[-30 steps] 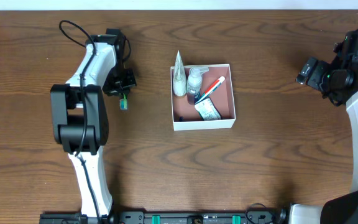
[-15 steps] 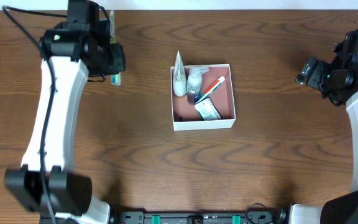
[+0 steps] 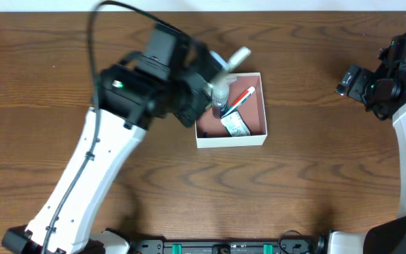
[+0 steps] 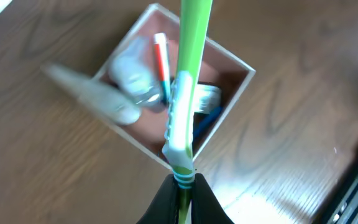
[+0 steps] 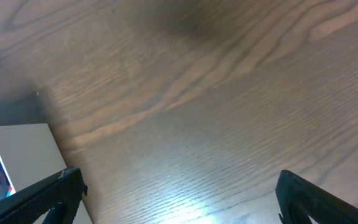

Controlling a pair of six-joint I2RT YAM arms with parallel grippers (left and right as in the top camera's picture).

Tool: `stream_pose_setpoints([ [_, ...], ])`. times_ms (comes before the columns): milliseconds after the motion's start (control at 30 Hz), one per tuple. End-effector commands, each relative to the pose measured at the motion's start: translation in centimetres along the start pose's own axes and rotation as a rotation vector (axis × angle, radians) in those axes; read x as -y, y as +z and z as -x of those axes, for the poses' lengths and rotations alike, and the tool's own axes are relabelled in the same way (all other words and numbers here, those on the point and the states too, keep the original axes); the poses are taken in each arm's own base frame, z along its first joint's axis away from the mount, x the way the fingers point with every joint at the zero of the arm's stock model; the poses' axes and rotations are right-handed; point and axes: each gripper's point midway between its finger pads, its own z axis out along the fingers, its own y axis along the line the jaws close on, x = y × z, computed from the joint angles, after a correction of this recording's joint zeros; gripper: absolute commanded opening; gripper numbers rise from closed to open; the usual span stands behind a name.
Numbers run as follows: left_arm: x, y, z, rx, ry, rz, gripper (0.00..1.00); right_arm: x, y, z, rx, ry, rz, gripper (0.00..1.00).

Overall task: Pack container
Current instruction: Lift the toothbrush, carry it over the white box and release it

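left gripper (image 4: 180, 190) clamps a green toothbrush (image 4: 188, 74) above the container (image 3: 231, 140); right gripper (image 5: 179, 190) hangs wide open, well apart.

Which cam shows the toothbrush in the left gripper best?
Left wrist: the toothbrush shows sharp and long, clamped in the left gripper, above the container. Overhead shows only a blurred tip; right wrist shows none.

Left arm (image 3: 94, 166) stretched diagonally inward; left pincer (image 4: 180, 190) clamped on toothbrush (image 4: 190, 68). Right pincer (image 5: 178, 194) spread wide, far right.
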Motion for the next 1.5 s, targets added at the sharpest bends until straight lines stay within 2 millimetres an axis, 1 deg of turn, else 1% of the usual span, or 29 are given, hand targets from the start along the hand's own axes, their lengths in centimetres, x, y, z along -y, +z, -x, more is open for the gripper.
stream_pose_setpoints([
  [0,1.3,2.2,-0.6,-0.063,0.147,-0.031,0.06,0.3,0.1,0.0,-0.001,0.006,-0.013,0.99],
  [133,2.7,4.6,-1.0,-0.119,0.227,-0.077,0.06,0.3,0.1,0.0,-0.001,0.006,-0.014,0.99],
  [200,2.7,5.9,-1.5,-0.160,0.276,-0.076,0.06,0.3,0.1,0.0,-0.001,0.006,-0.013,0.99],
  [367,1.8,8.9,-2.7,-0.259,0.396,-0.061,0.06,0.3,0.1,0.0,-0.001,0.006,-0.013,0.99],
  [533,0.0,11.7,-3.5,-0.338,0.449,-0.014,0.06,0.3,0.1,0.0,-0.001,0.006,-0.013,0.99],
  [633,-0.6,12.7,-4.1,-0.380,0.480,-0.004,0.06,0.3,0.1,0.0,-0.001,0.006,-0.013,0.99],
  [767,-0.8,13.8,-4.5,-0.401,0.485,-0.011,0.06,0.3,0.1,0.0,-0.001,0.006,-0.013,0.99],
  [933,-0.9,14.2,-4.7,-0.411,0.483,-0.013,0.06,0.3,0.1,0.0,-0.001,0.006,-0.013,0.99],
  [967,-0.9,14.2,-4.7,-0.411,0.483,-0.012,0.09,0.3,0.1,0.0,-0.001,0.006,-0.013,0.99],
  [1000,-0.9,14.2,-4.7,-0.412,0.483,-0.012,0.23,0.3,0.1,0.0,-0.001,0.006,-0.013,0.99],
  [1033,-0.9,14.2,-4.7,-0.412,0.482,-0.012,0.43,0.3,0.1,0.0,-0.001,0.006,-0.013,0.99],
  [1067,-0.9,14.2,-4.7,-0.412,0.482,-0.012,0.58,0.3,0.1,0.0,-0.001,0.006,-0.013,0.99],
  [1133,-0.9,14.2,-4.7,-0.411,0.482,-0.012,0.71,0.3,0.1,0.0,-0.001,0.006,-0.013,0.99],
  [1167,-0.9,14.2,-4.7,-0.411,0.482,-0.012,0.83,0.3,0.1,0.0,-0.001,0.006,-0.013,0.99],
  [1200,-0.9,14.2,-4.7,-0.412,0.482,-0.012,0.90,0.3,0.1,0.0,-0.001,0.006,-0.013,0.99],
  [1233,-0.9,14.2,-4.7,-0.411,0.482,-0.012,0.95,0.3,0.1,0.0,-0.001,0.006,-0.013,0.99],
  [1267,-0.9,14.2,-4.7,-0.411,0.482,-0.012,0.98,0.3,0.1,0.0,-0.001,0.006,-0.013,0.99],
  [1367,-0.9,13.9,-4.6,-0.406,0.483,-0.009,0.98,0.3,0.1,0.0,-0.001,0.006,-0.014,0.99],
  [1467,-0.6,12.9,-4.1,-0.385,0.485,0.001,0.98,0.3,0.1,0.0,-0.001,0.006,-0.013,0.99],
])
